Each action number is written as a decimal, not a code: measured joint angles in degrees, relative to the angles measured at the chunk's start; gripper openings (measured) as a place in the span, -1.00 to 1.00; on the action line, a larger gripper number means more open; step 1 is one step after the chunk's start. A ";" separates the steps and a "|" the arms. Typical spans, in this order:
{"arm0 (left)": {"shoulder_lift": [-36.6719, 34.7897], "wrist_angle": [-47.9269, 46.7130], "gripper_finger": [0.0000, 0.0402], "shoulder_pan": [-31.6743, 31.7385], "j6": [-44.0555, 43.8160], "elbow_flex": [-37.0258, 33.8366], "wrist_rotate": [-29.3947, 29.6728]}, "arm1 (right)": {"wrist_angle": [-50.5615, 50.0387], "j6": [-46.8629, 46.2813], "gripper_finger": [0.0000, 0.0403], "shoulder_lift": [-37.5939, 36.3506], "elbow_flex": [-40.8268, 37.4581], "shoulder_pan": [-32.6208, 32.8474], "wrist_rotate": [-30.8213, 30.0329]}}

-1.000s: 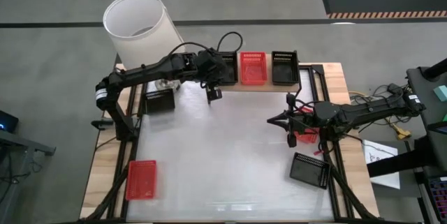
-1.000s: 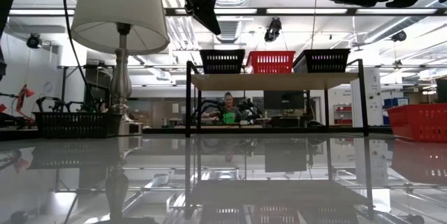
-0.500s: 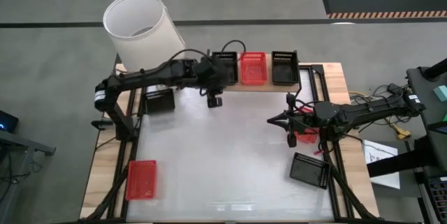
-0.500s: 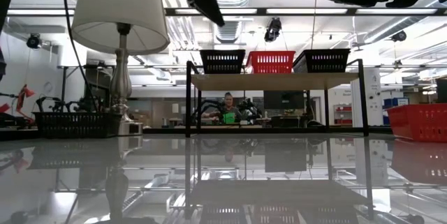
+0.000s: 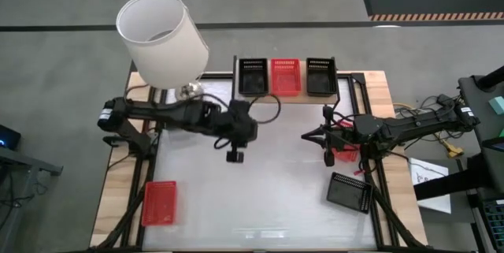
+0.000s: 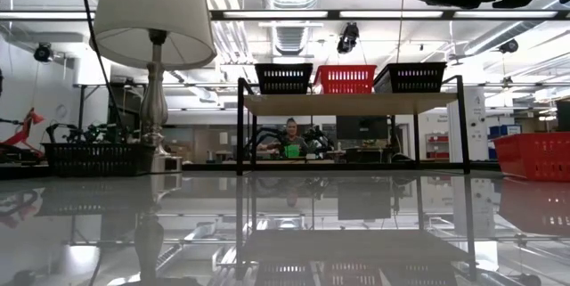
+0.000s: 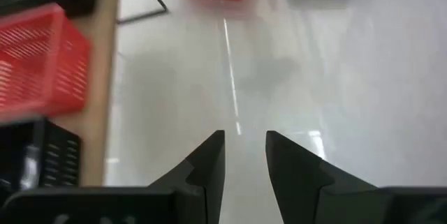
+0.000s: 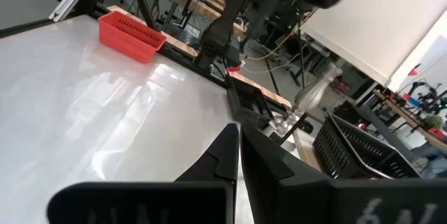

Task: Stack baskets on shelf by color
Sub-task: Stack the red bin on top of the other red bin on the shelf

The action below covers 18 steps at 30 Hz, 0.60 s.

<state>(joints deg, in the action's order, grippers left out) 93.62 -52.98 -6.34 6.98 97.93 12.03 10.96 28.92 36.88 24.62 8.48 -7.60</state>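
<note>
The shelf (image 5: pixel 287 95) is standing at the far edge of the counter (image 5: pixel 268 182), carrying 3 baskets in a row: a black basket (image 5: pixel 252 76), a red basket (image 5: pixel 285 76) and a second black basket (image 5: pixel 320 76), each seemingly starting a pile for its colour.

The left gripper (image 5: pixel 234 155) is hanging over the bare middle of the counter, its fingers (image 7: pixel 209 168) standing narrowly apart and holding nothing; it is probably free to go for another basket. The right gripper (image 5: pixel 329 157) is waiting at the counter's right side, fingers pressed together and empty, just beside a small red basket (image 5: pixel 345 155) (mostly hidden by the arm).

Others are lying loose: a flat-looking red one (image 5: pixel 160 202) at the near left corner, a black one (image 5: pixel 350 191) at the near right, and 1 black basket (image 6: pixel 93 158) beside the lamp (image 5: pixel 161 36), showing in the low and right wrist views. Counted, that is 4 black and 3 red, with 4 probably still to be shelved.
</note>
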 joint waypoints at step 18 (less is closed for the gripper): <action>-9.38 28.43 -0.56 -8.47 5.36 -25.27 0.28 | -3.52 -22.10 -0.96 0.94 0.00 0.34 2.16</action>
<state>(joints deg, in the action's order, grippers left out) 84.24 -24.54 -14.81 12.34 72.66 12.31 7.44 6.82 37.82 24.62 8.82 -5.43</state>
